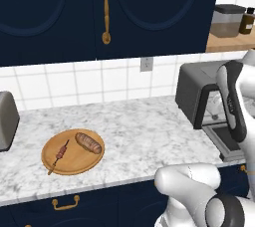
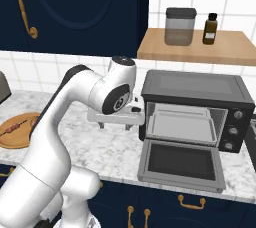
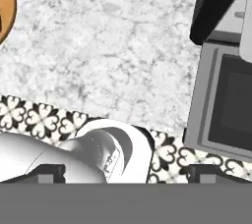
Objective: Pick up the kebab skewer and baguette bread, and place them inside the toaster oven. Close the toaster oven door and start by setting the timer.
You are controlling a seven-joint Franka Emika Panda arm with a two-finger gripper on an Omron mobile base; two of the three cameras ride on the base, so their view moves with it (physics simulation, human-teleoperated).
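The kebab skewer (image 1: 61, 155) and the baguette bread (image 1: 88, 142) lie side by side on a round wooden board (image 1: 74, 164) at the counter's left. The toaster oven (image 2: 195, 88) stands at the right with its door (image 2: 181, 164) dropped open flat and a metal tray (image 2: 182, 126) on its rack. My gripper (image 2: 116, 124) hangs over the counter just left of the oven, pointing down. In the hand view its fingertips (image 3: 47, 171) stand wide apart, open and empty, with the oven door (image 3: 229, 105) at the right and the board's edge (image 3: 6, 9) at the top left.
A silver pop-up toaster (image 1: 6, 119) sits at the far left of the counter. A wooden shelf (image 2: 200, 49) above the oven carries a jar (image 2: 180, 26) and a brown bottle (image 2: 211, 28). Dark blue cabinets hang overhead. Bare marble counter (image 1: 144, 126) lies between board and oven.
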